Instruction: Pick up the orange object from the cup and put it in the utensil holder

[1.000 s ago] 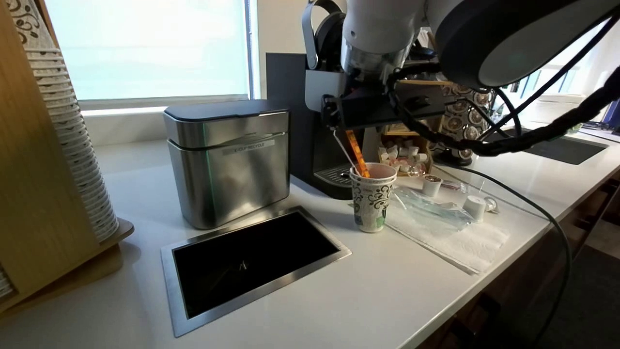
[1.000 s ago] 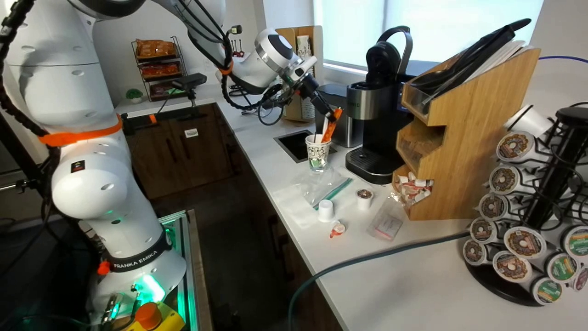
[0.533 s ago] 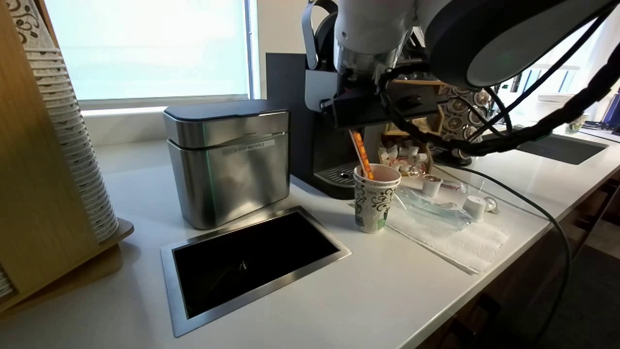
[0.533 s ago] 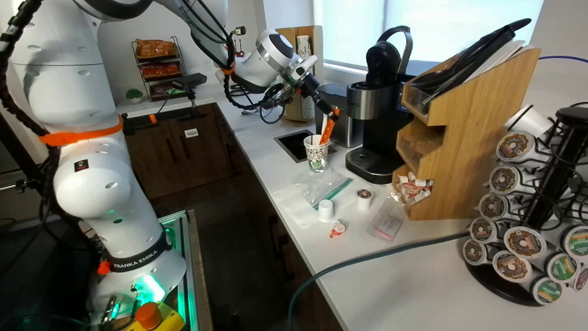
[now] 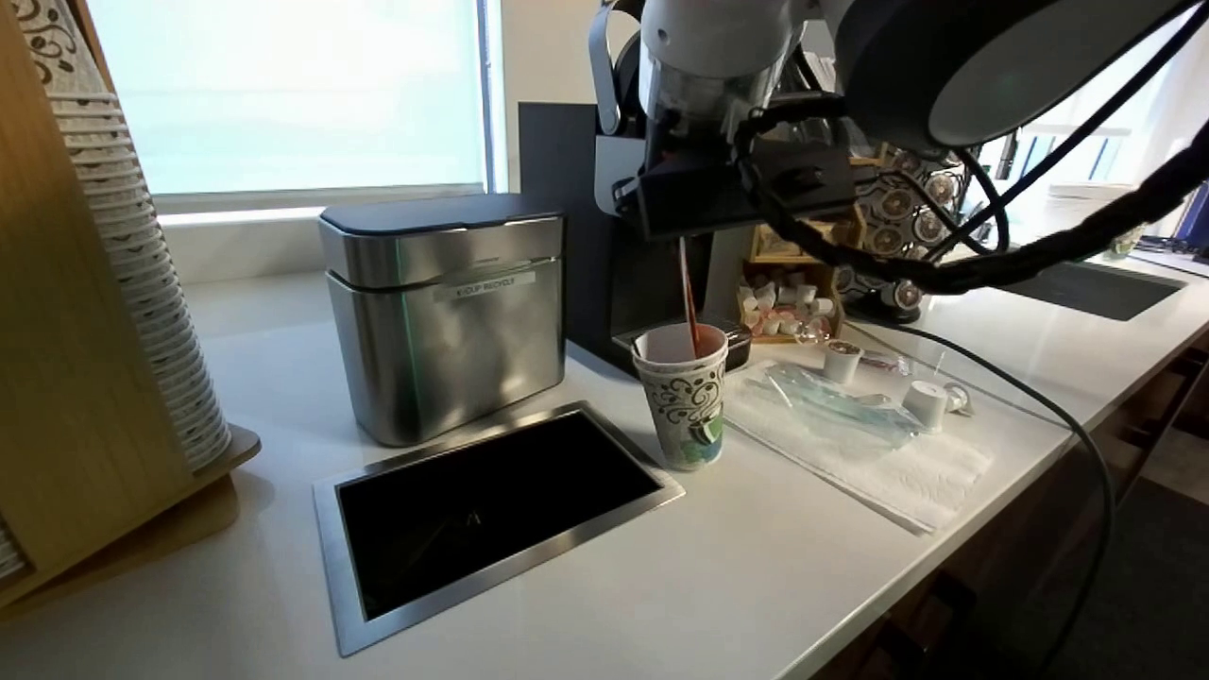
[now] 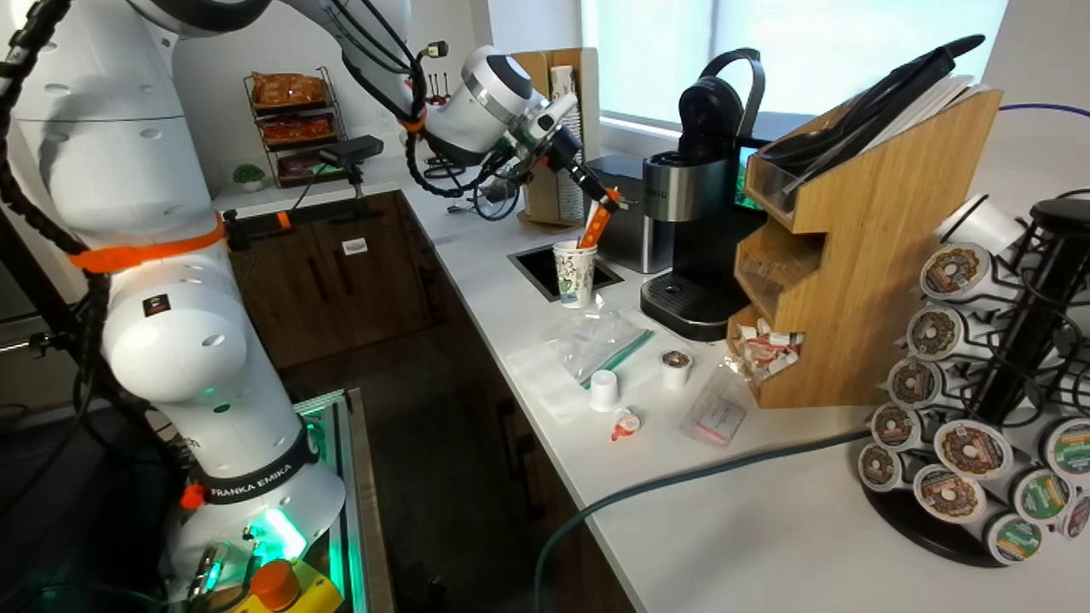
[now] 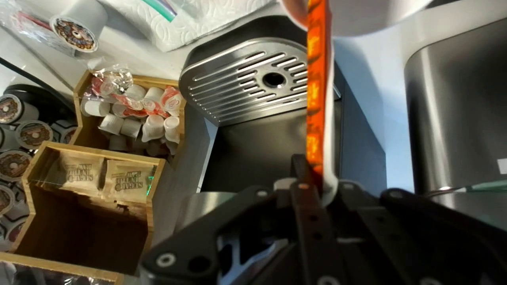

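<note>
Pinching the orange stick (image 7: 317, 79), the gripper (image 6: 608, 201) is dragging and tipping the cup (image 5: 684, 406) beneath it, so the stick probably isn't coming free yet.

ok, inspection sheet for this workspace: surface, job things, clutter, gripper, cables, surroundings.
Surface: white countertop with steel-rimmed rectangular opening.
Job things: long, thin orange stick, lower end inside the green-printed white paper cup; brown wooden caddy holds dark utensils.
Clutter: clear green-zip plastic bag, white paper towel, white plastic pods.
Black gripper: closed on the orange stick; pale thin stick alongside.
Cables: thick dark cable across the countertop; black braided bundle along the white arm.
Surroundings: black-and-silver coffee maker, brushed-steel bin.
</note>
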Controlling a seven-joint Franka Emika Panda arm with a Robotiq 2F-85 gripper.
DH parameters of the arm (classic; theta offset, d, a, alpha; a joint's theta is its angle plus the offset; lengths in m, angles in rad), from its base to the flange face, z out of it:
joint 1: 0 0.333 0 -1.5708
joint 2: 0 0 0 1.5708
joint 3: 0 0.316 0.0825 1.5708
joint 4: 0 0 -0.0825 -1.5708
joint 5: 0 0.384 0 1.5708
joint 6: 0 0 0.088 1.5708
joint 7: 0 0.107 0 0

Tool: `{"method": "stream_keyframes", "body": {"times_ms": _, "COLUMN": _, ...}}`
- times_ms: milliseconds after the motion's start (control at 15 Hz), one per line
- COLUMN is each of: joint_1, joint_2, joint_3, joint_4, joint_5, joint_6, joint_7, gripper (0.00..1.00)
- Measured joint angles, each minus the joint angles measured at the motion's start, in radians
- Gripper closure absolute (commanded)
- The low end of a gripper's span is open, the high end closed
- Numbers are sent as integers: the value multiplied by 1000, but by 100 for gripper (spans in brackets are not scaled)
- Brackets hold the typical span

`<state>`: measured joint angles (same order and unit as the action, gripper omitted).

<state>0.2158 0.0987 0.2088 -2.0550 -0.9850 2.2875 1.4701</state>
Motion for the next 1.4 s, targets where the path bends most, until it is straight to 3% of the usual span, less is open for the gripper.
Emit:
{"method": "stream_keyframes", "body": {"times_ms": 467, "joint_1": 39, "joint_2": -58, "joint_3": 32, "joint_4": -13, "joint_5": 5, "joint_6": -252, "joint_7": -7, "gripper": 98}}
{"method": "stream_keyframes", "body": {"times_ms": 933, "joint_1": 45, "joint_2": -96, "joint_3": 53, "joint_4": -19, "joint_5": -74, "joint_6": -272, "joint_7": 84, "gripper": 98}}
{"method": "stream_keyframes", "body": {"times_ms": 1400, "joint_1": 54, "joint_2": -89, "joint_3": 70, "joint_4": -18, "joint_5": -61, "joint_6": -288, "joint_7": 82, "gripper": 98}}
